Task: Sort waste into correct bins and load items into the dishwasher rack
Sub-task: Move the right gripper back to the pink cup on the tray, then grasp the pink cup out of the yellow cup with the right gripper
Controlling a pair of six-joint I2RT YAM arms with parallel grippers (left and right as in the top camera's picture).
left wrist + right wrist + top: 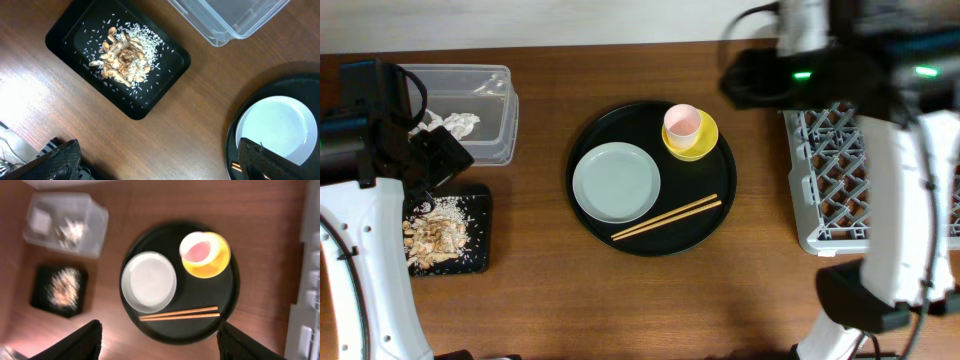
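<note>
Beige-brown crumbly food scraps, ringed by scattered white grains, lie heaped in the middle of the flat black rectangular tray, which sits on the brown wooden counter. Just beside it stands the clear plastic rectangular tub, parted from the flat tray by a narrow strip of wood. A crumpled white paper napkin rests near the middle of the tub.

Further right, the large round black tray carries the dishes. A pale grey-green round plate lies flat on its left half. A small yellow bowl sits at its upper right rim with a pink cup standing upright inside it. A pair of thin wooden chopsticks lies side by side at a slant below the plate. At the right end of the counter, apart from the round tray, sits the large square grey plastic lattice rack, partly covered by the right arm.

The left gripper is released, its two dark fingers spread wide over bare counter. The tray of scraps lies ahead of it and the plate shows just past its right finger. From overhead, this arm hangs over the gap between the tub and the flat tray.

The right gripper is also released, fingers far apart and grasping nothing. It hangs high up to the right of the round tray, and its blurred wrist view shows the plate, bowl, cup and chopsticks ahead of its fingers.
</note>
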